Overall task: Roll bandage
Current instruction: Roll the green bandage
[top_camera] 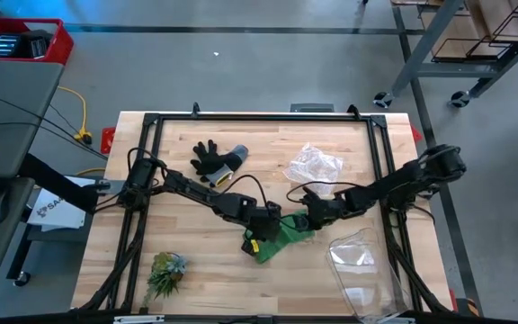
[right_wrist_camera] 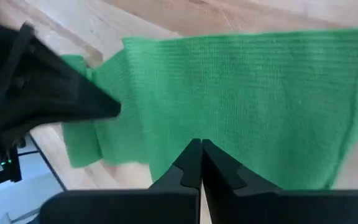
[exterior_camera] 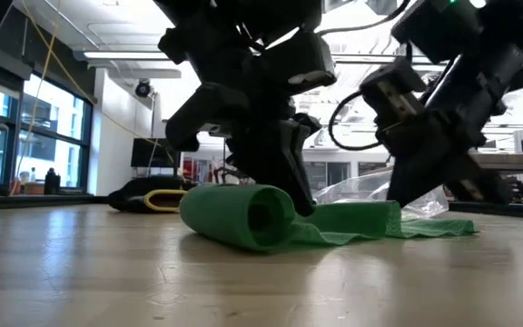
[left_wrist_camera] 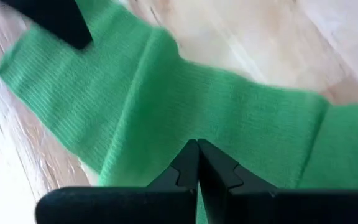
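The green bandage (top_camera: pixel 281 238) lies on the wooden table near its middle front. One end is rolled into a fat tube (exterior_camera: pixel 239 216), which rests on its side. The rest (exterior_camera: pixel 361 222) trails flat and rumpled toward the table's right. My left gripper (top_camera: pixel 268 223) is shut, its tips down on the cloth right behind the roll. My right gripper (top_camera: pixel 299 219) is shut too, standing on the flat strip a little farther right. Both wrist views show closed fingertips over green knit cloth. My left gripper presses its shut fingertips (left_wrist_camera: pixel 197 158) on the flat cloth (left_wrist_camera: pixel 185 118) just beside the rolled end, slanting down from the table's left. The roll lies on the table against the fingers. My right gripper sets its shut fingertips (right_wrist_camera: pixel 199 158) on the unrolled strip (right_wrist_camera: pixel 229 106), slanting down from the table's right. The strip lies slack on the table under them.
A black-and-grey glove (top_camera: pixel 216 160) and a crumpled clear bag (top_camera: pixel 315 165) lie toward the far side. A clear plastic container (top_camera: pixel 358 261) sits at the front right and a spiky plant tuft (top_camera: pixel 165 273) at the front left. A black frame (top_camera: pixel 241 117) rims the table.
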Controlling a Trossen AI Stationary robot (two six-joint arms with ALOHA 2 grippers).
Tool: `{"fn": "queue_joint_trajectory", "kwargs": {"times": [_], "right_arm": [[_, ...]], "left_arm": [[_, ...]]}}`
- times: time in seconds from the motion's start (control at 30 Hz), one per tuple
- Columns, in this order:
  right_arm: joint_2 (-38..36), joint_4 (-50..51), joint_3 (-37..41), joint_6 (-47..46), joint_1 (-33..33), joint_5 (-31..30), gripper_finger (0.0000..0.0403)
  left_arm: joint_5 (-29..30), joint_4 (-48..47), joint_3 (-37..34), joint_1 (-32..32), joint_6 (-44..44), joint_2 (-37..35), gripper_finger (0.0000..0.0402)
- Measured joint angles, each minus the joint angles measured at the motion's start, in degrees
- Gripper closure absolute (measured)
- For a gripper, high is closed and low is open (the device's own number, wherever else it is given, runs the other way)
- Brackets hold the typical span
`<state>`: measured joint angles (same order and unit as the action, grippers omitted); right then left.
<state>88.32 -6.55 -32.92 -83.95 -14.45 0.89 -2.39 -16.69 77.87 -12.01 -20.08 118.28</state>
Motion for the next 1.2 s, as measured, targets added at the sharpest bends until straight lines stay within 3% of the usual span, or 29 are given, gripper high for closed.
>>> {"fn": "queue_joint_trajectory", "kwargs": {"times": [0.2,0.33,0.53,0.7,1.0,1.2], "right_arm": [[4.83,-4.87,0.0,0.29,0.71,1.02,0.0403],[6.24,-2.19,-0.31,-1.95,0.35,1.11,0.0403],[2.91,2.77,-0.07,-2.56,0.16,-0.91,0.0403],[-0.62,11.3,-0.03,-1.03,0.21,-2.39,0.0403],[-1.41,12.37,0.04,1.08,0.21,-2.01,0.0403],[-1.57,15.54,-0.13,0.12,0.21,-2.19,0.0403]], "left_arm": [[1.61,0.07,0.04,-0.04,-0.04,-0.27,0.0401],[3.0,-0.73,0.07,-0.02,0.01,-1.98,0.0402],[4.41,-9.6,0.13,-0.04,0.67,-8.05,0.0402],[4.39,-17.79,0.13,-0.29,6.3,-12.07,0.0401],[1.2,-19.64,0.11,-3.77,12.83,-13.15,0.0401],[0.8,-20.97,-0.09,-6.07,11.06,-13.09,0.0402]]}}
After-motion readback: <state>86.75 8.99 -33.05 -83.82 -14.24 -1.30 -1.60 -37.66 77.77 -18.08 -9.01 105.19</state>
